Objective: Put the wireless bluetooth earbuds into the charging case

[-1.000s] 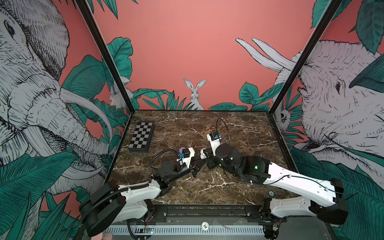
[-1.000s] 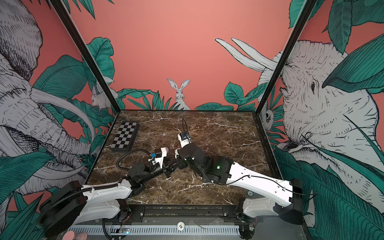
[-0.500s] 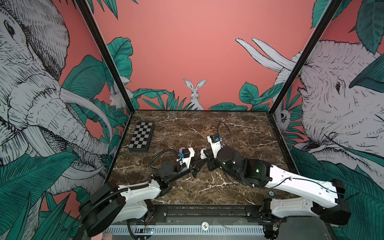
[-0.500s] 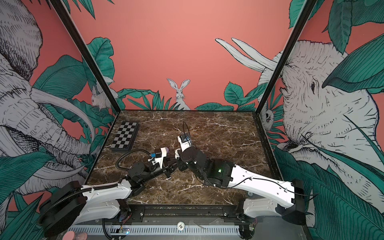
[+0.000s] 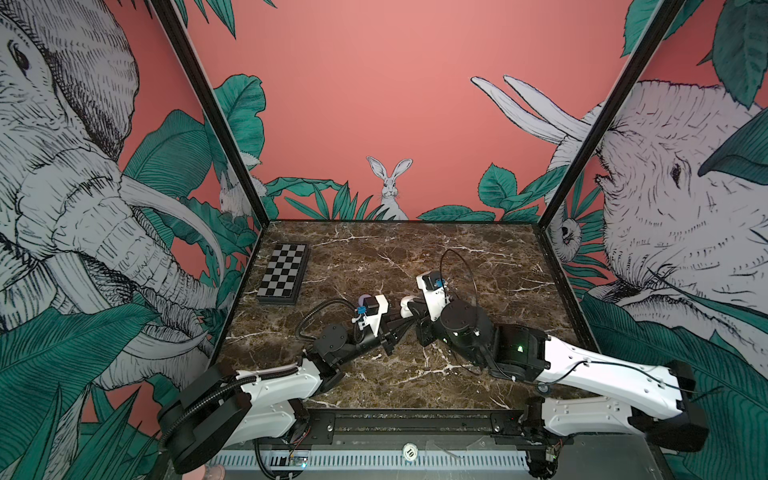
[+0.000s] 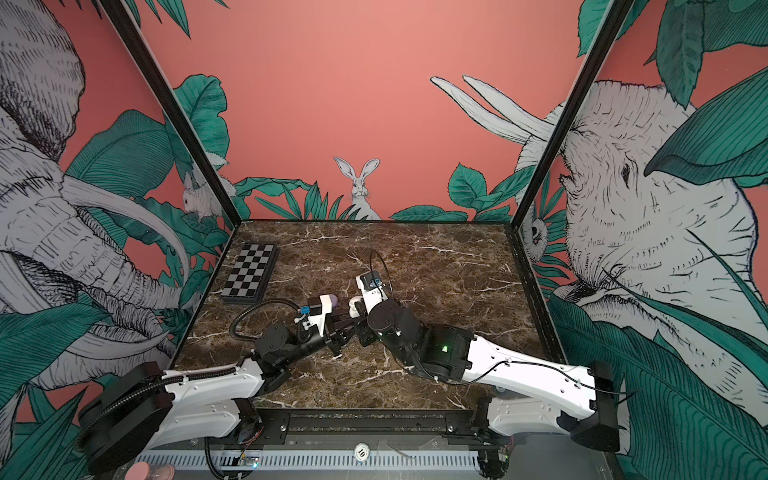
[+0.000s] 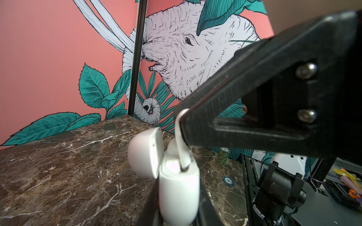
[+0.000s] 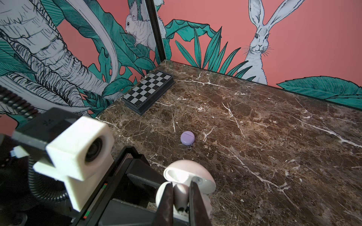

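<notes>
A white charging case (image 7: 179,187) is held above the marble with its lid (image 7: 146,154) hinged open, and my left gripper (image 7: 177,205) is shut on its body. My right gripper (image 8: 181,185) is shut on a white earbud (image 8: 179,197), stem pointing down into the case's open top (image 8: 188,173). In the left wrist view the earbud's stem (image 7: 180,150) reaches from the right gripper's black fingers (image 7: 225,109) down into the case. In both top views the two grippers meet at the white case (image 5: 406,302) (image 6: 354,304) at the table's middle. No other earbud shows.
A closed lilac round case (image 8: 187,138) (image 5: 365,298) lies on the marble just behind the left wrist camera. A folded chessboard (image 5: 284,274) (image 6: 249,272) sits at the back left. A stack of green chips (image 7: 224,156) and a blue chip (image 7: 228,180) lie beyond the case.
The right arm's wrist has shifted slightly toward the front right. Both grips are unchanged, and the left arm has stayed where it was.
</notes>
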Available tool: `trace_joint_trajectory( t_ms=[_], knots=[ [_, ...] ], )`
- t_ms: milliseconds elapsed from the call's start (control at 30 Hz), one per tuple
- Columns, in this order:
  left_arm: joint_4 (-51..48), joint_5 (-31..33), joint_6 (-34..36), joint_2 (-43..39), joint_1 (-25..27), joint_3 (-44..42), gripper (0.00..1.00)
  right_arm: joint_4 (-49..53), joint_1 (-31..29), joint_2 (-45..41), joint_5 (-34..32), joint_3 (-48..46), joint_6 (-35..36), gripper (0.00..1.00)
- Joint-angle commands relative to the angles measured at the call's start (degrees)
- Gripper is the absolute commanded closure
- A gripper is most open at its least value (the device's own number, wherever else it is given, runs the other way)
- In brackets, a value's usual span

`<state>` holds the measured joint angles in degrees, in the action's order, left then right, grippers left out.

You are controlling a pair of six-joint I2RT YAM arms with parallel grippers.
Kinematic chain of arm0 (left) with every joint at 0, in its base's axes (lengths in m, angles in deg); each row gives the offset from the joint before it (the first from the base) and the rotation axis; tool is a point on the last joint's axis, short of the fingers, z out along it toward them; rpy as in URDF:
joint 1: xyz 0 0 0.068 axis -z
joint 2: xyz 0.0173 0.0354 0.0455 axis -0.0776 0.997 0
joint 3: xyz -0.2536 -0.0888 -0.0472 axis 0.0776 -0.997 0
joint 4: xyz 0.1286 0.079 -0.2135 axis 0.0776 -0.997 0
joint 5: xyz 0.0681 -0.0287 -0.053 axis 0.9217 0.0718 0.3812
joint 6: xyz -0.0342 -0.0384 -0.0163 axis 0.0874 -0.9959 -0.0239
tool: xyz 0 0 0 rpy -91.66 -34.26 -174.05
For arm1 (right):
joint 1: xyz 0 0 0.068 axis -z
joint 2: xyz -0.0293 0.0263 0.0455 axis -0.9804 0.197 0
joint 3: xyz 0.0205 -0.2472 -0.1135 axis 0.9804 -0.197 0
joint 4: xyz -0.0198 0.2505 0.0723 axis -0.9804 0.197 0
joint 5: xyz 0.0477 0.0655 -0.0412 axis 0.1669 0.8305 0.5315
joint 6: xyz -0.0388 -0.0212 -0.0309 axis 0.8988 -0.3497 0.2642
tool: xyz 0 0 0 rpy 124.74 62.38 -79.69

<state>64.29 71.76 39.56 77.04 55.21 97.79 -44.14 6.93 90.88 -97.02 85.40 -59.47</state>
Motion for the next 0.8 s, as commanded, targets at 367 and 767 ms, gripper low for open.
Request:
trace_joint_trajectory(
  t_ms=[367,767],
  knots=[
    [4.11,1.23,0.05,-0.38,-0.31,0.10,1.00,-0.15,-1.69,-0.28,1.37,-0.26,1.39,1.00],
    [1.46,-2.10,2.71,-1.39,-0.25,0.57,1.00,1.02,-1.69,1.04,0.16,1.03,1.23,1.00]
  ],
)
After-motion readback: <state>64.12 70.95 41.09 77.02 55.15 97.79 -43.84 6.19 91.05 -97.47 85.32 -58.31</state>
